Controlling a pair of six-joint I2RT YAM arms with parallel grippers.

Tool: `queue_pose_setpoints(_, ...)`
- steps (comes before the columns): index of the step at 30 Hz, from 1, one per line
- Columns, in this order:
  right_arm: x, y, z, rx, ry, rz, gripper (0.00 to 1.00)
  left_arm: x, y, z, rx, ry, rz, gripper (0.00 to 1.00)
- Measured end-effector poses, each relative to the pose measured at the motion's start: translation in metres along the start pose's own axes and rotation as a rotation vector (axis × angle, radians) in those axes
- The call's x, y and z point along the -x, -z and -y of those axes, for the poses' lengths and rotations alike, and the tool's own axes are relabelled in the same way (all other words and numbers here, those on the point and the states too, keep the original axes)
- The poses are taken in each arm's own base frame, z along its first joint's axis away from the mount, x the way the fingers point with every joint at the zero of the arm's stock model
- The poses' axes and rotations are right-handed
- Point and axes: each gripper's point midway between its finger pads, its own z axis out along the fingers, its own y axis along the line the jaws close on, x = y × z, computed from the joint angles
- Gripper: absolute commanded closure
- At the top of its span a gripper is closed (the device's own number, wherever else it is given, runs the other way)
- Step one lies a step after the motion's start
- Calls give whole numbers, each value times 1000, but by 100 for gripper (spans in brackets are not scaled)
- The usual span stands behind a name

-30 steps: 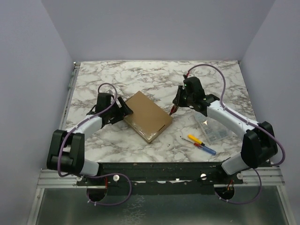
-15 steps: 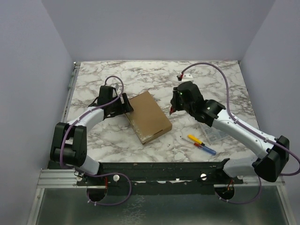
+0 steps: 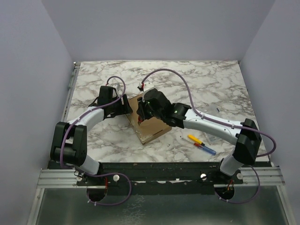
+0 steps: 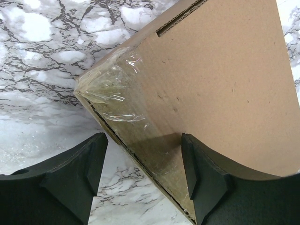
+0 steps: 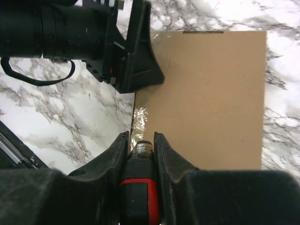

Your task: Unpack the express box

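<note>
The express box is a flat brown cardboard mailer lying closed on the marble table, with clear tape on its left corner. My left gripper is open and straddles that taped corner: one finger over the box top, the other over the table. My right gripper hangs over the box's left edge and is shut on a black and red tool. The tool's tip points at the taped edge. The box top fills part of the right wrist view, with the left gripper beside it.
A yellow and red pen-like tool and a blue one lie on the table right of the box. A clear plastic case is mostly hidden under my right forearm. Grey walls enclose the table on three sides.
My right arm has swung left, from the right of the box to over its left edge, still gripping the tool. The left gripper has stayed at the box's left corner.
</note>
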Motion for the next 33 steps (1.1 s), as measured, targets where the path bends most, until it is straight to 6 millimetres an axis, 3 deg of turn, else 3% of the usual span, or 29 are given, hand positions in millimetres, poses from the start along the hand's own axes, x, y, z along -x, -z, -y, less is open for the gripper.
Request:
queue_pose_setpoints(5, -18, -13, -16, 21, 39, -42, 100, 0, 0, 0, 0, -4, 0, 30)
queue_pose_setpoints(10, -9, -14, -26, 41, 44, -19, 100, 0, 0, 0, -1, -4, 0, 30)
queue_pose_setpoints(15, -6, -20, -30, 45, 44, -8, 100, 0, 0, 0, -1, -4, 0, 31)
queue_pose_setpoints(24, -22, -35, -29, 26, 61, -44, 100, 0, 0, 0, -2, -4, -1, 31)
queue_pose_setpoints(33, -26, -36, -32, 0, 79, -52, 100, -1, -1, 1, -3, -3, -2, 32)
